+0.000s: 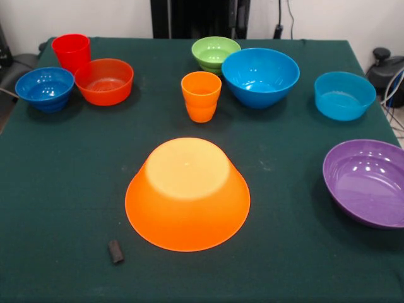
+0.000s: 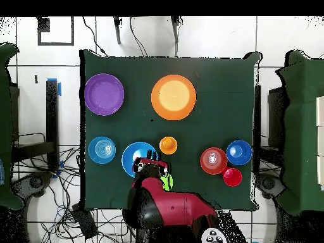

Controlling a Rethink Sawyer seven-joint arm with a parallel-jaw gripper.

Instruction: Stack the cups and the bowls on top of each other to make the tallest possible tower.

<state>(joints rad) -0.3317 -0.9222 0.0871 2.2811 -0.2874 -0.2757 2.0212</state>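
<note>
One big yellow-orange bowl sits glossy and upside down, mid-table; claw grip state, can't tell.

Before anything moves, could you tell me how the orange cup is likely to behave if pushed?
The orange cup stands upright and is taller than wide, so a high push may tip it. Its glossy plastic looks slippery and light. On its side, it would probably roll.

— What did we see around the counter?
— We saw its dark green cloth, a pale wall behind, and a white tiled floor strewn with black cables.
— And beside it?
— We noted green-draped furniture on both sides.
</note>
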